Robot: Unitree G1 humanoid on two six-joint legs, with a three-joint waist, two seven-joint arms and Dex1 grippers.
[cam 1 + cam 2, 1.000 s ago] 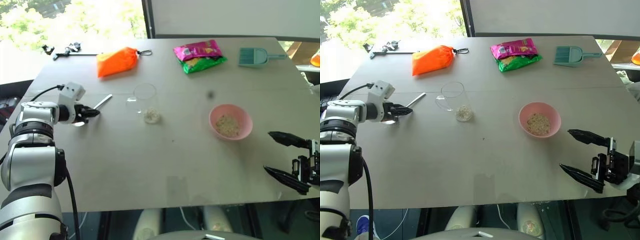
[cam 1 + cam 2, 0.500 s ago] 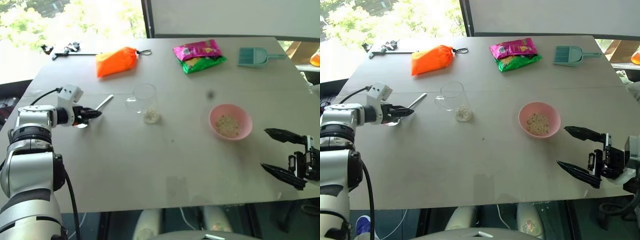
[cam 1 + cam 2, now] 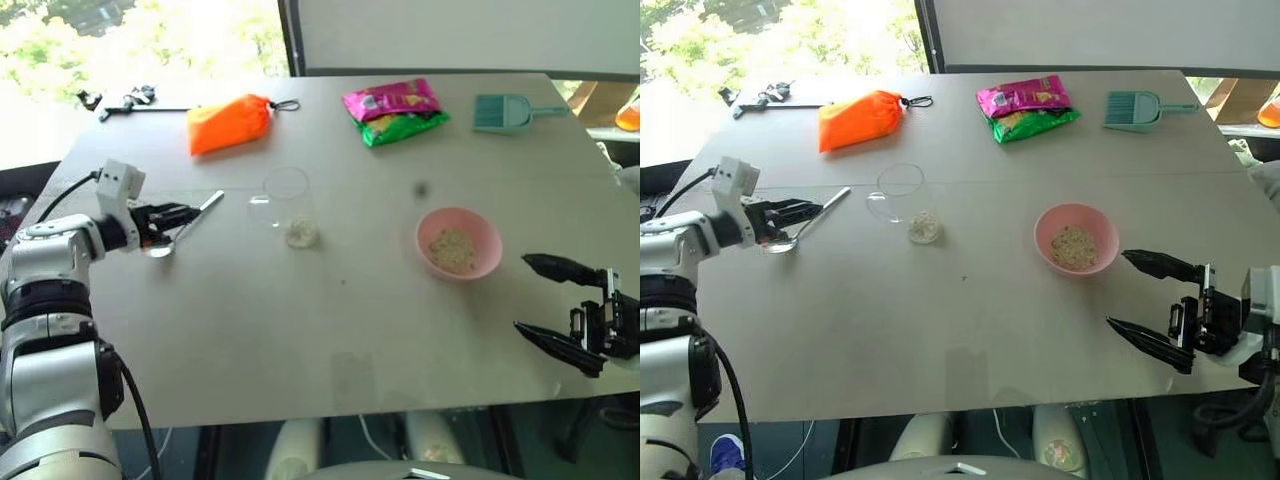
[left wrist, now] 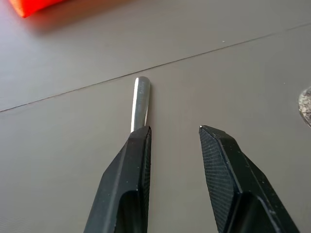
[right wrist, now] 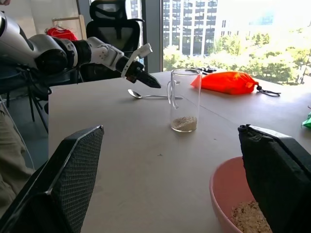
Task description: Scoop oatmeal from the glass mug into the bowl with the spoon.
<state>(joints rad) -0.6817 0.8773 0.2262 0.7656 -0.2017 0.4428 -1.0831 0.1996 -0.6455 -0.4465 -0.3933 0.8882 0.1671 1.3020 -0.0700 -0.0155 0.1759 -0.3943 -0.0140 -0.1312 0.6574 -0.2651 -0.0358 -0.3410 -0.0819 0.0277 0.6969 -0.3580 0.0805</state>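
The silver spoon lies flat on the grey table, left of the glass mug, which stands upright with a little oatmeal at its bottom. My left gripper hovers just over the spoon's handle, open, with only table showing between its fingers. The pink bowl sits right of the mug and holds a small heap of oatmeal. My right gripper hangs wide open beside the bowl, to its near right, holding nothing.
At the table's far side lie an orange pouch, pink and green snack bags and a teal dustpan scoop. A black tool rests at the far left corner. The table's front edge runs close to my right gripper.
My left hand has drawn back a little to the left and turned, uncovering more of the spoon. The spoon, the mug and the bowl have stayed put; my right gripper has drifted slightly left.
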